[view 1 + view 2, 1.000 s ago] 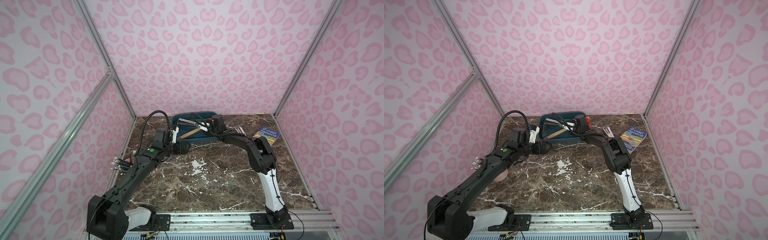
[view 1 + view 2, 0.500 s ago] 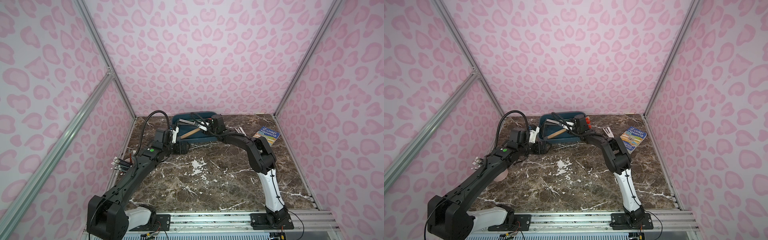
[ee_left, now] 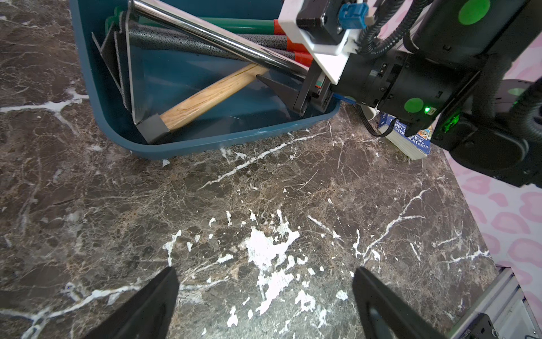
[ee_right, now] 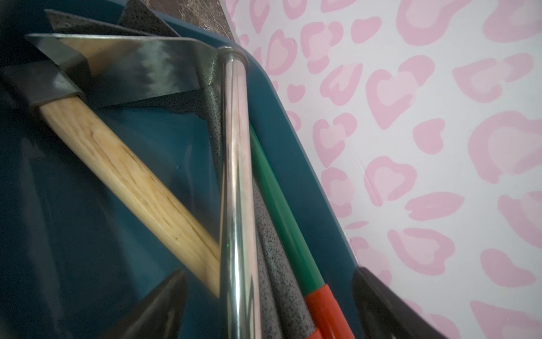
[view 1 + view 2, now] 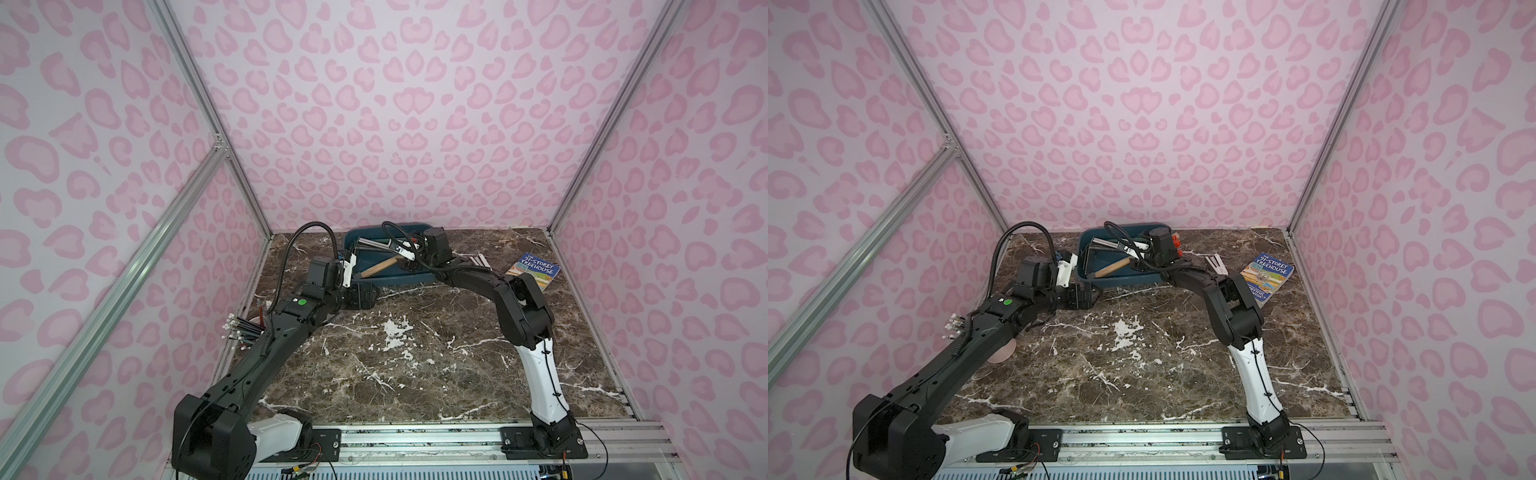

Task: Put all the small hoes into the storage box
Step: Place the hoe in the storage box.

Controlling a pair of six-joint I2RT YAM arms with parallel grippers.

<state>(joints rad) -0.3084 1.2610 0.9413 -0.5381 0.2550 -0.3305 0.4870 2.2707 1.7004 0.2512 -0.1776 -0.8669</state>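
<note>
Small hoe (image 3: pixel 211 97) lies in the storage box (image 3: pixel 234 138) under a chrome handle (image 4: pixel 234 176); right pincer (image 4: pixel 269 271) released above them, left pincer (image 3: pixel 264 268) released over the counter (image 5: pixel 415 374), book (image 5: pixel 534 270) by its right edge

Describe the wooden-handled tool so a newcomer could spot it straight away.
At the back of the marble table sits the teal storage box. Slantwise on its floor lies the wooden-handled tool, black metal head at one end; its neighbours are a chrome handle, speckled grey handles and a green handle.
</note>
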